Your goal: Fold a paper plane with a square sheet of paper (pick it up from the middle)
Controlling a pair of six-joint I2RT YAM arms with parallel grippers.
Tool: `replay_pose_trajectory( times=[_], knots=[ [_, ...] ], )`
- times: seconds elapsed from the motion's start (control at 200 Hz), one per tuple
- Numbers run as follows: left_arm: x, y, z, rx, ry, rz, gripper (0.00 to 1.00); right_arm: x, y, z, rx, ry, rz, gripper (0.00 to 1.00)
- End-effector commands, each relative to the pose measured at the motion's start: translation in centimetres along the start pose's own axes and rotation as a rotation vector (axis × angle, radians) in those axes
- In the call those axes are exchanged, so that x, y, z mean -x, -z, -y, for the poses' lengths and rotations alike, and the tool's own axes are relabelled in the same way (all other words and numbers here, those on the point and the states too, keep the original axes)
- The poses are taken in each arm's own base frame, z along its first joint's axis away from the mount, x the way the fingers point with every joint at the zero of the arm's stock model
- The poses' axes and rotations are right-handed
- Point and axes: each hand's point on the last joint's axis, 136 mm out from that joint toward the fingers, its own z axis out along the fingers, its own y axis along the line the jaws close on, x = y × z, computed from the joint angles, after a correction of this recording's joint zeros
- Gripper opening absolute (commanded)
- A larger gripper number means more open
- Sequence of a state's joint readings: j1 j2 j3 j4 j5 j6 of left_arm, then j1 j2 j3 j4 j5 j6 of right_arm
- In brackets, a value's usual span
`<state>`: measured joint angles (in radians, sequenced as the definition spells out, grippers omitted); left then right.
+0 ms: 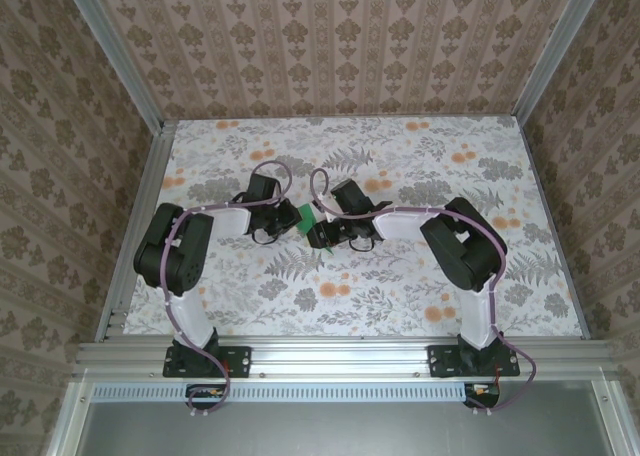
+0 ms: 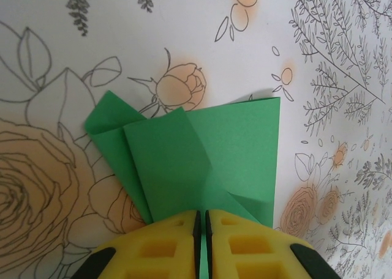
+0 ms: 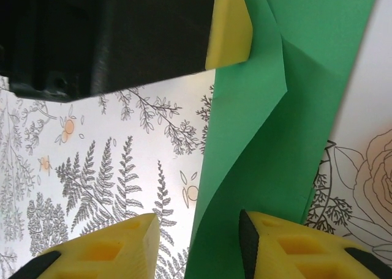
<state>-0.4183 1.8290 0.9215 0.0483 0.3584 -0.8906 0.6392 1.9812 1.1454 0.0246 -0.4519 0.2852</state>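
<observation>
Seen from above, the sheet of paper [image 1: 305,215] is hard to make out. A small green scrap shows between the two black wrists, and both tools are lost under their own arms.

The left wrist camera tells you more. Your left tool [image 2: 202,223] is clamped on the sheet. Its yellow fingers [image 2: 159,248], moulded with square recesses, press together with a sliver of green in the seam, and they hide the paper's near edge. Ahead of that tool the sheet is thin, matte and plain green, and creased. One angled flap lies over the main panel, and a pointed corner pokes out to the left behind it. You cannot tell whether the sheet touches the floral counter [image 2: 55,40] beyond it or hangs above it.

Your right tool [image 3: 199,221] stands with its jaws apart. The paper runs up through the gap, close to the finger [image 3: 294,248] on the right of that view and clear of the other. It has a soft buckle and one sharp crease partway up. Beyond this tool, the left tool's black body and one yellow pad [image 3: 229,28] cover part of the sheet, and its far end is cut off by the frame.
</observation>
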Motion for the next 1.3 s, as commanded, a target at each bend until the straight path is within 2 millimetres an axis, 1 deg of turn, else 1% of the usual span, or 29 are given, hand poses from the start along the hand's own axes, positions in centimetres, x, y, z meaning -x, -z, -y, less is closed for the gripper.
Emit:
replay_pose_trajectory(
  times=[0.0, 0.085, 0.265, 0.465, 0.585, 0.7, 0.84, 0.925, 1.035, 1.135, 1.19, 1.295],
  knots=[
    [-0.6, -0.7, -1.5, 0.057, 0.040, -0.030, 0.14, 0.2, -0.6, 0.3, -0.022, 0.038, -0.002, 0.40],
    [-0.5, -0.7, -1.5, 0.057, 0.040, -0.031, 0.14, 0.3, -0.8, 0.3, -0.033, 0.055, 0.008, 0.39],
    [-0.5, -0.7, -1.7, 0.062, 0.045, -0.034, 0.14, 0.4, -1.0, 0.9, -0.078, 0.074, 0.028, 0.36],
    [-0.5, -0.8, -1.8, 0.067, 0.053, -0.040, 0.14, 0.3, -1.3, 0.6, -0.082, 0.103, 0.032, 0.33],
    [-0.5, -0.8, -1.8, 0.066, 0.055, -0.043, 0.14, 0.5, -1.4, 0.5, -0.081, 0.106, 0.038, 0.27],
    [-0.5, -0.8, -1.8, 0.066, 0.053, -0.046, 0.14, 0.5, -1.4, 0.4, -0.076, 0.103, 0.039, 0.19],
    [-0.3, -0.4, -1.4, 0.053, 0.044, -0.041, 0.14, 0.7, -1.3, 0.0, -0.050, 0.088, 0.050, 0.10],
    [0.0, 0.3, -0.7, 0.035, 0.023, -0.034, 0.15, 0.9, -1.1, -0.4, -0.009, 0.059, 0.056, 0.05],
    [0.7, 1.7, 0.7, -0.002, -0.018, -0.001, 0.18, 1.1, -1.0, -0.4, 0.036, 0.000, 0.051, 0.00],
    [1.4, 3.3, 2.4, -0.052, -0.065, 0.047, 0.25, 1.0, -0.9, -0.3, 0.064, -0.058, 0.038, 0.00],
    [1.5, 4.1, 3.1, -0.079, -0.087, 0.063, 0.29, 1.0, -0.8, -0.4, 0.084, -0.089, 0.035, 0.00],
    [1.2, 4.7, 3.7, -0.120, -0.118, 0.073, 0.34, 0.9, -0.8, -0.4, 0.110, -0.140, 0.024, 0.00]
  ],
)
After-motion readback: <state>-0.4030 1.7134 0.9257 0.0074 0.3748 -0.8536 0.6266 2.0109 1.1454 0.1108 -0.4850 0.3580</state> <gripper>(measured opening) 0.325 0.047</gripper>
